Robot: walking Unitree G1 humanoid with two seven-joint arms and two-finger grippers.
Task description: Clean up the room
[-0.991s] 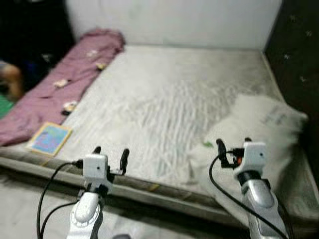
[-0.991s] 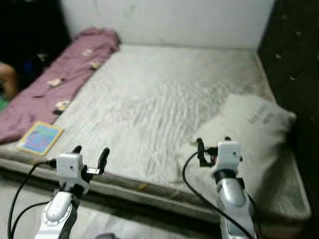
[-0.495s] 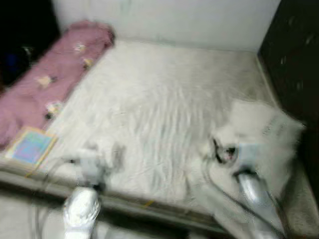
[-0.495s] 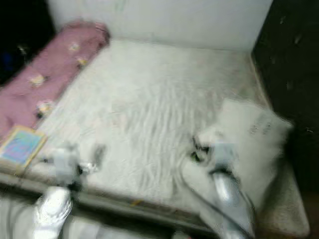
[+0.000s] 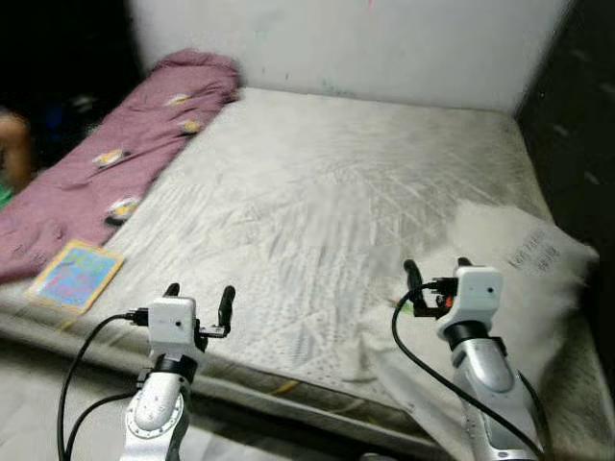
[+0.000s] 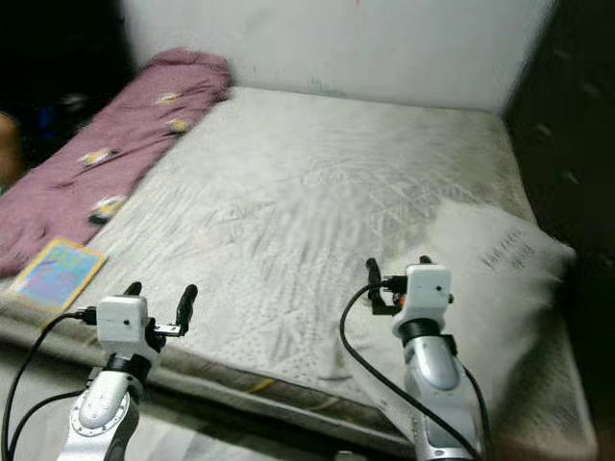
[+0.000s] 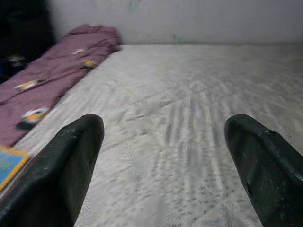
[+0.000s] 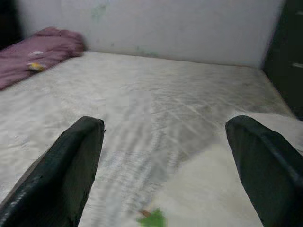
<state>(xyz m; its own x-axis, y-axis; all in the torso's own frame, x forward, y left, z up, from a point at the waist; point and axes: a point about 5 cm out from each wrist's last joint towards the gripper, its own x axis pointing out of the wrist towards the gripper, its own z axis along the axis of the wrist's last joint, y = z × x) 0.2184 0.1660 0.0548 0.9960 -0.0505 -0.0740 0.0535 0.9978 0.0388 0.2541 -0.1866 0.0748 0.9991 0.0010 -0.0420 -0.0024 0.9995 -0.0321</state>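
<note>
A bare grey-white mattress [image 5: 327, 182] lies before me. A crumpled purple blanket [image 5: 106, 168] runs along its left side. A colourful book [image 5: 75, 276] lies at its front left corner. A white pillow [image 5: 524, 274] rests on the right side. My left gripper [image 5: 200, 293] hovers open and empty over the mattress's front edge. My right gripper [image 5: 437, 267] is open and empty above the pillow's near corner. A small green scrap [image 8: 151, 219] lies just below the right fingers [image 8: 71, 170].
A white wall [image 5: 356, 38] stands behind the bed and a dark panel [image 5: 581, 115] on its right. Part of a person [image 5: 12, 144] shows at the far left, in the dark. Pale floor [image 5: 58, 403] lies in front of the mattress.
The whole picture shifted and blurred half a second ago, then steadied: the camera moved. Both grippers remain open in much the same pose.
</note>
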